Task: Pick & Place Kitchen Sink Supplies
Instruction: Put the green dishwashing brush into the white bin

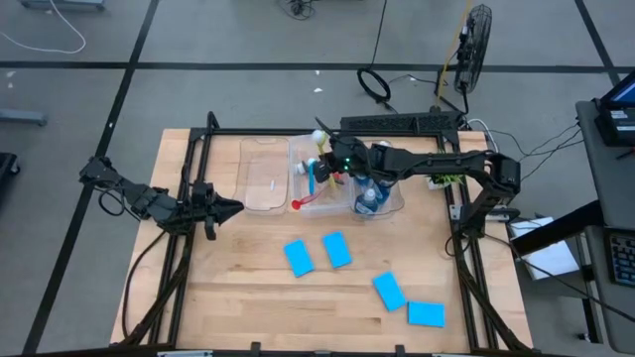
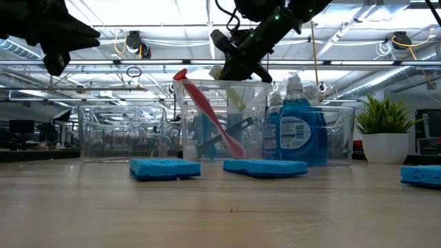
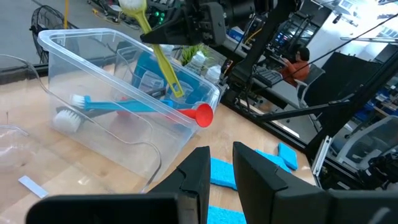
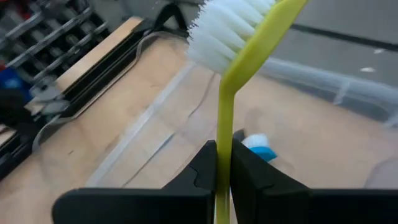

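Right gripper (image 4: 224,163) hovers over the clear bin (image 1: 382,203), fingers clamped on the yellow-green brush (image 4: 225,118) mid-handle. Brush looks light, stiff, slick plastic; gripping near its middle seems steadiest. Left gripper (image 3: 219,171) waits beside the bin, fingers narrowly parted, empty.

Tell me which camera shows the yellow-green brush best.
The right wrist view: the yellow-green brush fills it, white bristles up, handle clamped in the right gripper. The left wrist view shows it smaller, its head partly cut off, over the clear bin. The low view shows only part of it behind the bin wall; the high view barely shows it.
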Robot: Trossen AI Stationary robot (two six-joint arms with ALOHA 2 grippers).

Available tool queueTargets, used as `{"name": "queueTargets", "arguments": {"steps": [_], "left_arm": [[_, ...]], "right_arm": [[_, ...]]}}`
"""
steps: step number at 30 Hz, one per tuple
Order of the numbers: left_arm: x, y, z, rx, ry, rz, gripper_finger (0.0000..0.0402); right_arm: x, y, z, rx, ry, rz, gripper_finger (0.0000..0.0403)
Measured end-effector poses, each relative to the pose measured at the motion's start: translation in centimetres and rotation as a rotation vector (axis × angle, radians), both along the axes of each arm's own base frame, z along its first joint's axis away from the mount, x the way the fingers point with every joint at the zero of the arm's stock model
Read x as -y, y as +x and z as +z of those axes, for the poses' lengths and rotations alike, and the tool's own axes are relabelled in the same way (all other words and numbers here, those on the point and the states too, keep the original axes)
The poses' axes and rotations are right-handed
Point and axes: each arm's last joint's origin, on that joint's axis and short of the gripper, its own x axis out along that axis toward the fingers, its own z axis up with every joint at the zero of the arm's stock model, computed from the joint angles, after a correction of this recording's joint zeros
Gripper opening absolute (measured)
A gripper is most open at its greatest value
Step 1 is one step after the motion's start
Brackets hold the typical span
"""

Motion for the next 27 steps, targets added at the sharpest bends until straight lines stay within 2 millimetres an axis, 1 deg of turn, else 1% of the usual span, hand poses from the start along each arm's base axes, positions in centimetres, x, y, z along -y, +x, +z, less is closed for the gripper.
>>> {"name": "queueTargets", "arguments": {"steps": [4,9,13,18,22,27], "left_arm": [[0.0,0.0,0.0,0.0,0.0,0.0,0.0072],[0.0,0.0,0.0,0.0,0.001,0.0,0.0072],[0.0,0.0,0.0,-0.001,0.002,0.0,0.0072],[0.0,0.0,0.0,-0.002,0.008,-0.001,0.0072],[0.0,0.0,0.0,-0.004,0.009,-0.001,0.0072],[0.0,0.0,0.0,-0.004,0.009,-0.001,0.0072]], "right_arm": [[-0.1,0.2,-0.2,-0.007,0.007,0.05,0.0018],[-0.2,0.8,-1.6,-0.037,0.048,0.123,0.0019],[-0.2,1.3,-2.9,-0.056,0.098,0.146,0.0019],[-0.1,1.5,-2.7,-0.036,0.08,0.163,0.0022],[-0.1,1.8,-2.5,-0.01,0.062,0.172,0.0043],[-0.1,1.8,-2.4,0.003,0.063,0.169,0.0093]]}}
